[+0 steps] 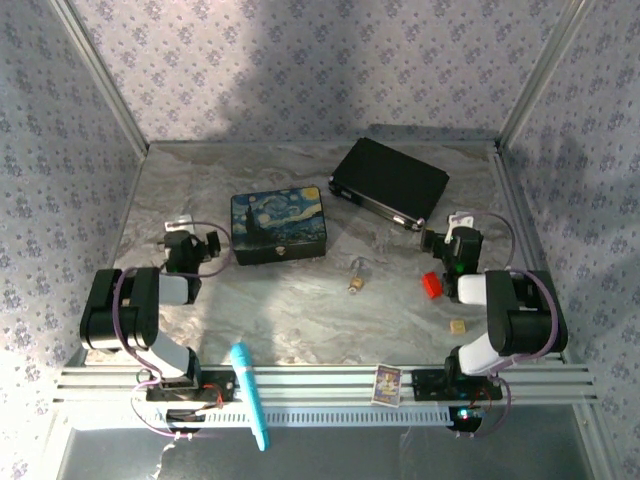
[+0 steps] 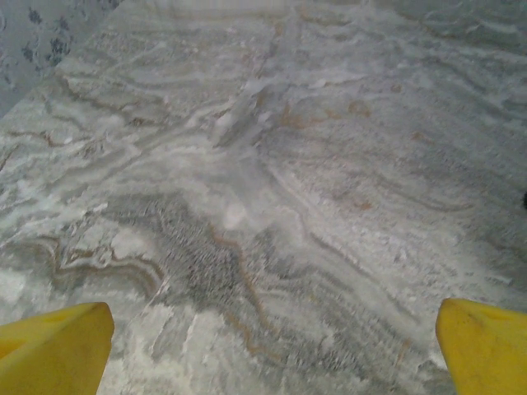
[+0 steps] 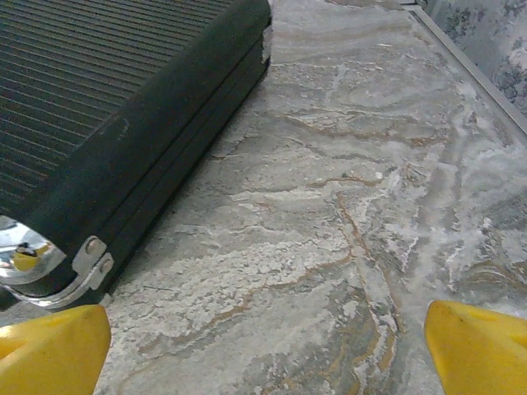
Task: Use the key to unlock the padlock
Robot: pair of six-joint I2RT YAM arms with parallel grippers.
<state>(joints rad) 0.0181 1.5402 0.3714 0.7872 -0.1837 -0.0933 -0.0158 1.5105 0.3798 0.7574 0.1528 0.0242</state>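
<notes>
**Padlock.** The small brass-yellow padlock with a thin silver shackle lies flat on the grey-veined, marble-patterned desk. It is near the middle, in front of and to the right of the painted box, and well apart from both hands.

**Key.** Too small to make out with certainty.

**Left hand**. It sits over the left side of the desk, just left of the rectangular box, whose lid carries a swirling night-sky painting. In the wrist view the yellow fingertips stand spread wide, with only bare desk between them.

**Right hand**. It sits near the corner of the black ribbed hard case. In its wrist view the yellow fingertips are likewise wide apart and hold nothing. The case lies to the left there, with a chrome corner cap.

**Other items.**
- A red block lies just beside the right arm.
- A pale tan cube lies nearer the front edge.
- A turquoise pen-shaped stick rests across the aluminium rail.
- A small printed card rests on the same rail, its print too small to read.
</notes>
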